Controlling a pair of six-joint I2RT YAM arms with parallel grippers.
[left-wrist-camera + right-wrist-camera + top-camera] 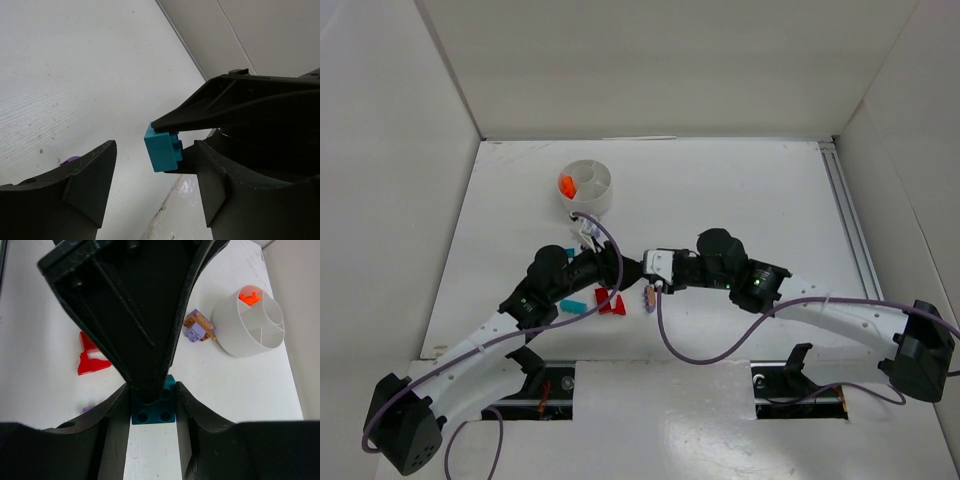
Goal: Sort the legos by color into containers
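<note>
My right gripper (pixel 152 407) is shut on a teal brick (pixel 155 416), held above the table. In the left wrist view the same teal brick (pixel 162 148) hangs between my left gripper's open fingers (pixel 90 185), close to the right one; I cannot tell if it touches. My left gripper (pixel 155 187) is open. The two grippers meet mid-table, left (pixel 623 270) and right (pixel 655 268). The white divided dish (pixel 605 200) stands behind them with an orange piece (pixel 566 184) in one compartment; it also shows in the right wrist view (pixel 235 335).
Red pieces (pixel 611 301), a teal piece (pixel 573 306) and a brownish piece (pixel 650 297) lie near the grippers. A purple brick (pixel 194 331) and a brown piece (pixel 202 320) sit beside the dish. A small purple piece (pixel 70 160) lies on the table. White walls enclose the table.
</note>
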